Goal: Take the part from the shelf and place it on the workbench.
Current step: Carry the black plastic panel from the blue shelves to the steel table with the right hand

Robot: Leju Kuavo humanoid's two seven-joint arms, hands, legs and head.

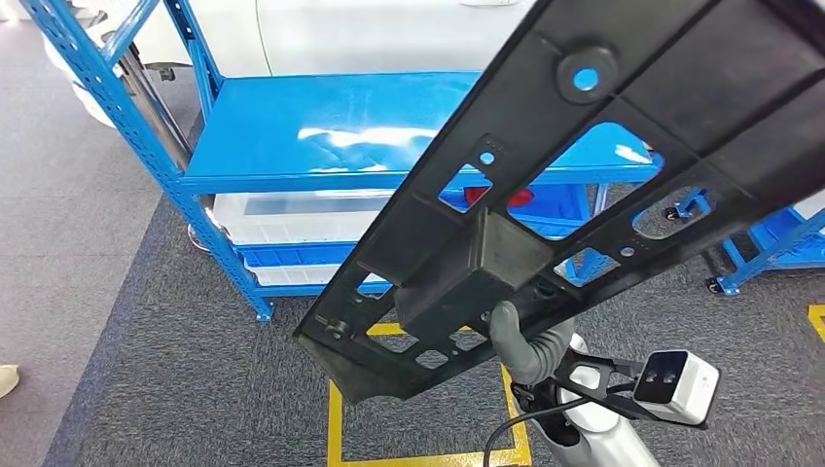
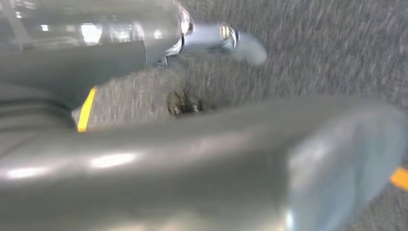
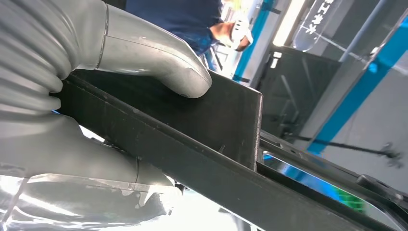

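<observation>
A long black plastic part with several cut-outs and a boxy block on its underside slants across the head view, lifted off the blue shelf behind it. My right hand grips it from below at the block. In the right wrist view the grey thumb presses on the part's flat black wall, with the palm under its edge. My left hand is a blurred grey shape above grey carpet, with nothing in it.
The shelf's top board is bare; white bins sit on its lower level. A blue wheeled frame stands at right. Yellow floor tape marks the carpet. A person stands beyond the part, and a shoe shows at far left.
</observation>
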